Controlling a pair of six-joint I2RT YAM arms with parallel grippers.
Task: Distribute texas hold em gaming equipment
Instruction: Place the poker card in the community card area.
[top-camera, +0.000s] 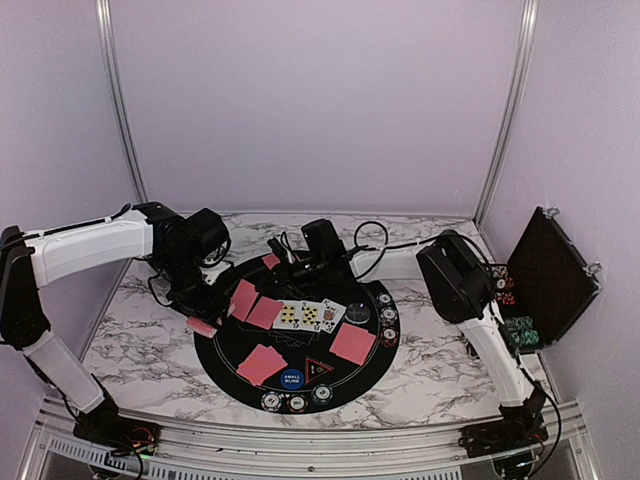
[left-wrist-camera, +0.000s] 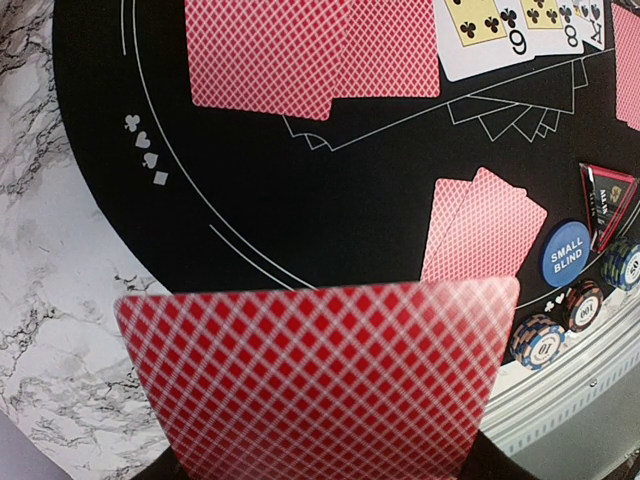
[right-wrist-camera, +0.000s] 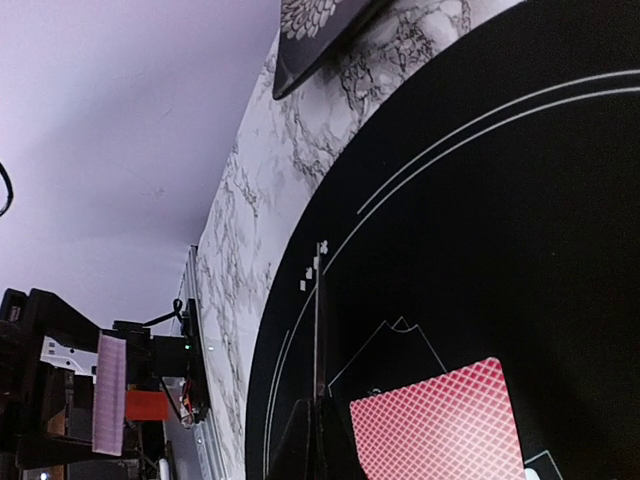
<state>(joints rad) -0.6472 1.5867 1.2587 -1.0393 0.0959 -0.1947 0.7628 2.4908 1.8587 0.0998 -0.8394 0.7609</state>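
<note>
My left gripper (top-camera: 204, 319) is clamping the red-backed deck (left-wrist-camera: 320, 380) over the left edge of the mat (top-camera: 222, 352). My right gripper (right-wrist-camera: 318, 408) is pinching one card (right-wrist-camera: 318, 320) edge-on near its far edge. Three face-up cards (top-camera: 309, 315) are lying mid-mat, three chips (top-camera: 297, 402) are sitting at its near edge, and three more at its right edge.

Left end effector (top-camera: 203, 318) clamps a red deck (left-wrist-camera: 320, 380) at the mat's (top-camera: 225, 345) left edge; right end effector (right-wrist-camera: 318, 428) pinches one card (right-wrist-camera: 318, 320) edge-on.
</note>
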